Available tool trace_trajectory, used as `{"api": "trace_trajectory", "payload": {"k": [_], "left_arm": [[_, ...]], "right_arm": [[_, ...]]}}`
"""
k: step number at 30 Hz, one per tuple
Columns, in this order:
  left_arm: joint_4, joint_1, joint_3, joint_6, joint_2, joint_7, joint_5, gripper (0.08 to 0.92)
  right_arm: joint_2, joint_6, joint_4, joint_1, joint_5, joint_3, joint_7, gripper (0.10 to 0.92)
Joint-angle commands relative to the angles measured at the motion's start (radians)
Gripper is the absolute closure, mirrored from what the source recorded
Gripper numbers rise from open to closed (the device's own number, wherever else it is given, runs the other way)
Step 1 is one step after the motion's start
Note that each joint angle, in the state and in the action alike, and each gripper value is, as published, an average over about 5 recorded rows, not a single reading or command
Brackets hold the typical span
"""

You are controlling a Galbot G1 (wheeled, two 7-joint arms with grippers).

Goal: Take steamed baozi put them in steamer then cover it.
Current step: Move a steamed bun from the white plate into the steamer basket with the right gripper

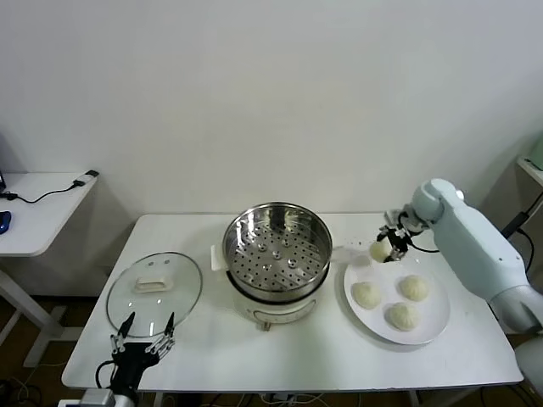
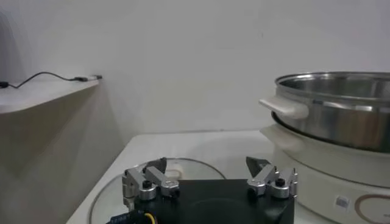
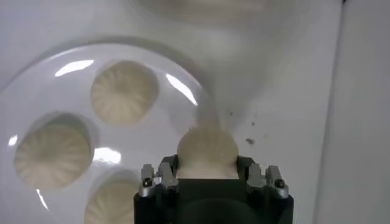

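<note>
Bare lab-like room, plain white wall (image 1: 271, 93), white table (image 1: 297, 348), side desk (image 1: 42, 208) with cables

Steamer (image 1: 277, 254): shiny steel pot, perforated tray inside, tray bare, sits on white base at worktop centre. Uncovered.

Cover (image 1: 154, 292): clear glass lid, metal rim, white rectangular handle up, lies flat on worktop left of steamer, just beside it.

Baozi: four cream-white domed buns. Three (image 1: 366, 294) (image 1: 414, 287) (image 1: 402, 316) rest on the white plate (image 1: 434, 326) right of steamer. Fourth (image 1: 378, 251) is clamped in the right hand (image 1: 389, 248), lifted over the plate's far-left edge, between plate and steamer.
</note>
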Motion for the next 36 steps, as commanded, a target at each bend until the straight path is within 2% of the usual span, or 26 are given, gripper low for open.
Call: {"api": "trace_trajectory", "payload": {"k": [1,6,10,14,19,24,31,36], "left_arm": [[-0.008,-0.010,-0.006,0.006,0.013,-0.003,-0.001,0.177],[-0.011,-0.023,-0.009,0.009,0.014,-0.008,-0.011,0.177],[-0.007,-0.025,-0.002,0.009,0.009,-0.014,-0.009,0.177],[-0.009,-0.016,-0.002,0.008,0.008,-0.016,-0.007,0.177],[-0.007,-0.015,-0.003,0.008,0.001,-0.018,-0.005,0.177],[-0.011,-0.014,-0.001,0.006,-0.010,-0.020,-0.005,0.177],[-0.021,-0.014,-0.001,0.000,-0.020,-0.025,-0.005,0.177],[-0.027,-0.013,0.003,-0.002,-0.029,-0.026,-0.007,0.177]], "right_arm": [[0.056,-0.050,-0.055,0.352,0.256,-0.232,-0.078,0.402],[0.193,-0.011,-0.174,0.483,0.361,-0.320,-0.090,0.400],[0.315,0.197,-0.314,0.528,0.478,-0.372,-0.056,0.399],[0.350,0.400,-0.300,0.532,0.522,-0.483,-0.005,0.397],[0.358,0.596,-0.210,0.532,0.473,-0.600,0.011,0.397],[0.377,0.798,-0.143,0.486,0.291,-0.615,0.048,0.397],[0.420,0.829,-0.138,0.453,0.177,-0.632,0.060,0.389],[0.430,0.829,-0.133,0.425,0.126,-0.638,0.119,0.389]]}}
